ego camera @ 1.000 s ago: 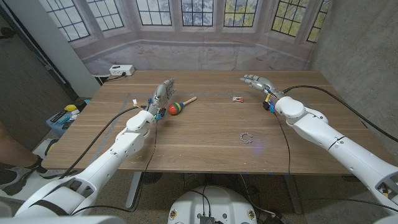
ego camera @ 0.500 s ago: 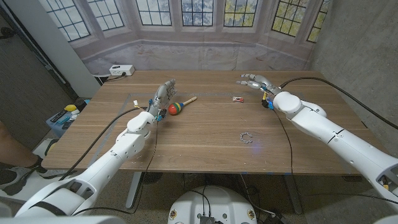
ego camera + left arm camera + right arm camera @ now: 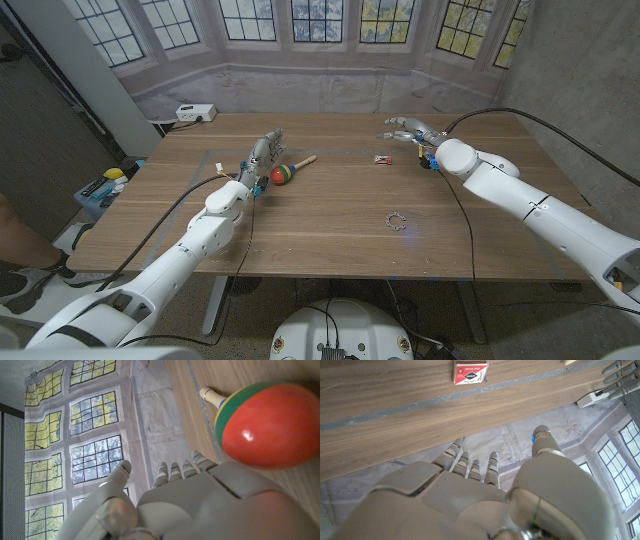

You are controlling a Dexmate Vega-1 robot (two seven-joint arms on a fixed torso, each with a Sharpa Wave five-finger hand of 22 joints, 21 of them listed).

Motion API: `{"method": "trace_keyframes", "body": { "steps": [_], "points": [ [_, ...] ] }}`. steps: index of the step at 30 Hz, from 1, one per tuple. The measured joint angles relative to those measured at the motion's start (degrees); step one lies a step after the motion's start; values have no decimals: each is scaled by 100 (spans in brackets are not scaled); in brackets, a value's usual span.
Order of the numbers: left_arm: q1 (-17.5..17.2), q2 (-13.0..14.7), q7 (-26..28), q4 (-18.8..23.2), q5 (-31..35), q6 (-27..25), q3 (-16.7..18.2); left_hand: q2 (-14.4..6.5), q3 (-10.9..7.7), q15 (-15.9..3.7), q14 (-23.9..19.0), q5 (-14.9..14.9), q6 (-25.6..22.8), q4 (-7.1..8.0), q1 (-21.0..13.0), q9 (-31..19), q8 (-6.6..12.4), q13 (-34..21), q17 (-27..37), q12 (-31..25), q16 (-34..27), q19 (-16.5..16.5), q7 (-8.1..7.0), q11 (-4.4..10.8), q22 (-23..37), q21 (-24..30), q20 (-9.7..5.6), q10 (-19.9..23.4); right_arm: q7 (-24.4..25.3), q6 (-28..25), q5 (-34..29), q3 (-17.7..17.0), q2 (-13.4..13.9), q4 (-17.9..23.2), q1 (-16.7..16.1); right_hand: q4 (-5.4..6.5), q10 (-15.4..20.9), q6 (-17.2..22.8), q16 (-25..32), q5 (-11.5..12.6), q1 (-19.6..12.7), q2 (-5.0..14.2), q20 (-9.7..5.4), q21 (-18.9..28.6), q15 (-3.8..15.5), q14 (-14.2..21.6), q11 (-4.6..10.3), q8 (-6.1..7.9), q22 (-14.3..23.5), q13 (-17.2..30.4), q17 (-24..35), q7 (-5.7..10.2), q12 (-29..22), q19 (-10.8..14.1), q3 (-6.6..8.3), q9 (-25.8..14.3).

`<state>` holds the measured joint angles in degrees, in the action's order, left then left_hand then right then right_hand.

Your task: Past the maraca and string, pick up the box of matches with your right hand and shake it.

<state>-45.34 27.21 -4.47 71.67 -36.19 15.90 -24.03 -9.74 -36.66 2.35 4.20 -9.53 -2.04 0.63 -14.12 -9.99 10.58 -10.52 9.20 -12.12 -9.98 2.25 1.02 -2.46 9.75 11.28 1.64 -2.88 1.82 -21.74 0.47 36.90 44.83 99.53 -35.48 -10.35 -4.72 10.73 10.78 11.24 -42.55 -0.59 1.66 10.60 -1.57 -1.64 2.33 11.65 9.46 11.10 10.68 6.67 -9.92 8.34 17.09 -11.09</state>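
A small red and white box of matches (image 3: pixel 381 159) lies on the far part of the wooden table (image 3: pixel 330 215); in the right wrist view the box of matches (image 3: pixel 470 371) lies beyond my fingers. My right hand (image 3: pixel 411 131) hovers open just right of and behind the box, fingers spread and apart from it. A maraca (image 3: pixel 285 173) with a red, green and yellow head and a wooden handle lies left of centre. The maraca (image 3: pixel 262 425) looms close in the left wrist view. My left hand (image 3: pixel 261 156) stands open just left of the maraca, holding nothing. A coil of string (image 3: pixel 395 220) lies near the middle right.
A white power strip (image 3: pixel 195 113) sits at the table's far left corner. A strip of tape (image 3: pixel 345 151) runs across the far tabletop. A blue bin with clutter (image 3: pixel 100 190) stands off the left edge, with a person's leg at the picture's left border.
My right hand has swung left, towards the box of matches, and its forearm has followed. The left hand and the maraca stay where they were.
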Motion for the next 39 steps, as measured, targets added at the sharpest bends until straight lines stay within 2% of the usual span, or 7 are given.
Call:
{"method": "trace_keyframes", "body": {
  "steps": [6,21,28,39],
  "points": [
    [-31,24,25,46,4,-17,0,23,24,0,0,0,0,-24,-23,0,0,0,0,5,0,0,0,0,0,0,0,0,-170,-213,-272,162,26,43,168,-8,-25,-31,0,0,-90,-30,59,-24,-29,-90,-17,0,0,0,0,31,0,-66,40,0],
    [-100,64,65,134,9,-32,15,23,24,0,0,0,0,-24,-23,0,0,0,0,5,0,0,0,-21,0,0,0,22,-756,-684,-1001,621,17,89,648,16,-239,-72,-58,0,-255,-150,89,-46,-126,-365,-26,-27,0,-1,14,133,0,-263,63,1],
    [-112,73,69,150,10,-32,17,23,25,0,0,0,0,-25,-23,0,0,0,0,5,0,0,0,-21,0,0,0,21,-1049,-795,-1283,865,-40,-6,916,-8,-374,-113,-62,0,-361,-210,102,-46,-237,-564,-18,-27,0,-20,14,174,-1,-370,87,1],
    [-112,76,44,159,5,-61,6,0,40,0,0,0,0,-39,-47,0,0,-29,0,5,0,0,0,-21,0,0,0,21,-1547,-840,-1699,1145,-193,-312,1278,16,-444,-60,-62,0,-414,-263,133,-46,-291,-721,-26,-27,0,-20,13,225,0,-463,111,1]
  ]
}}
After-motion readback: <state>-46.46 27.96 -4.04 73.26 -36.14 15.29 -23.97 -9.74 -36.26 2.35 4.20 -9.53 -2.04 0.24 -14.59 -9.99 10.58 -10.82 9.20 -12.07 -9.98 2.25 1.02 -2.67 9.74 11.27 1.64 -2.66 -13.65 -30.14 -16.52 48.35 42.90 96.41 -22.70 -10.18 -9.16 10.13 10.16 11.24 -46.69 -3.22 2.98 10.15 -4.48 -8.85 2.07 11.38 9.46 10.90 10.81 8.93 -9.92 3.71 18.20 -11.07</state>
